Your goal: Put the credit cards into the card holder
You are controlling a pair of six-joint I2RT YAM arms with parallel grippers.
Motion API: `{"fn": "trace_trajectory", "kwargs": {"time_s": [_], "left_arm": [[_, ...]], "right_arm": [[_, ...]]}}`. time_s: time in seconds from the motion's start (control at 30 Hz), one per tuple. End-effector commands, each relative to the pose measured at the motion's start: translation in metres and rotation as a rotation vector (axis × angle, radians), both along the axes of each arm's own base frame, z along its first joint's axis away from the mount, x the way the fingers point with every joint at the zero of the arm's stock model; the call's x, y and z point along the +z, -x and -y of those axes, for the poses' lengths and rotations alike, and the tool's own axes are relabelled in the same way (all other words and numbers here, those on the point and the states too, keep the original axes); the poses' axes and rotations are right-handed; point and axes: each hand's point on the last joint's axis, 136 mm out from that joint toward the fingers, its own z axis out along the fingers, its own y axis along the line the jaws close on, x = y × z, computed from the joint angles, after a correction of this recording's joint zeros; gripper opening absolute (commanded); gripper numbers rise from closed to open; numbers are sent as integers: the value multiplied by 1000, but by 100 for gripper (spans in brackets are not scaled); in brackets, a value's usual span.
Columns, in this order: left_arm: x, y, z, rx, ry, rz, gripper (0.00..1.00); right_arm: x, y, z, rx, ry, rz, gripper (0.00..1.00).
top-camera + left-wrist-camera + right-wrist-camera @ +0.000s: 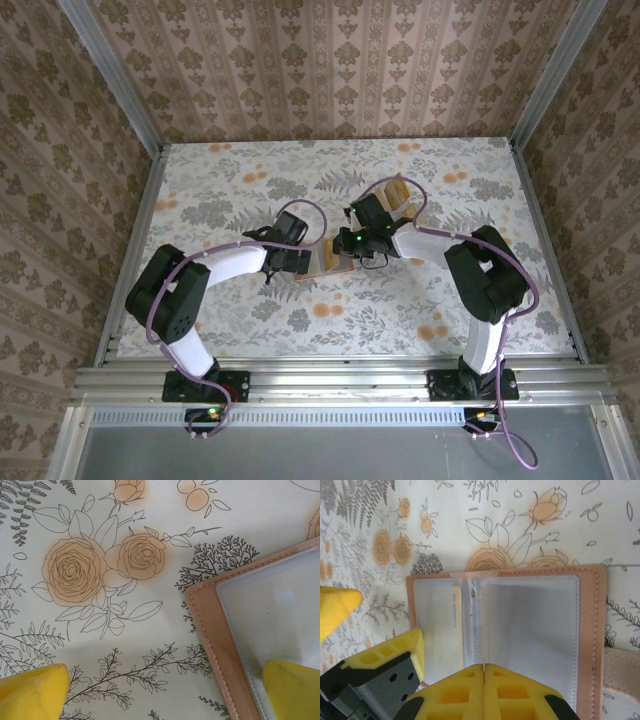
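Note:
The card holder (592,630) lies open on the table, pink-edged with clear sleeves inside. A tan credit card (454,630) sits inside its left sleeve. My right gripper (484,666) is shut, its tips meeting just over the sleeves' middle fold, with nothing seen between them. My left gripper (165,700) is open wide across the holder's (210,630) corner: one fingertip (292,690) rests on the clear sleeve, the other over bare tablecloth. From above, both grippers (300,262) (352,252) meet at the holder (335,262). More credit cards (397,192) stand behind the right arm.
The floral tablecloth (230,190) covers the table, which has metal rails and patterned walls on three sides. A beige strap (622,672) lies off the holder's right edge. Both arms' cables loop over the middle of the table.

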Motion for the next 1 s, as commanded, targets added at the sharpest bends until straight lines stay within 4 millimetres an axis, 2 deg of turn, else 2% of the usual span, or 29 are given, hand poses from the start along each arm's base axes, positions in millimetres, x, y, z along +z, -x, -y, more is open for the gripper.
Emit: {"fn": "trace_trajectory", "kwargs": {"time_s": [0.0,0.17,0.47,0.97], "left_arm": [[-11,18,-21,12,-96,-59,100],[-11,18,-22,12,-99,-57,100],[-12,18,-23,14,-107,-58,100],[-12,18,-24,15,-111,-60,100]], "right_arm": [[6,-4,1,-15,-59,13,0],[11,-8,-4,-13,-135,41,0],[7,-14,-11,-12,-246,79,0],[-4,-20,-10,-19,-280,107,0]]}}
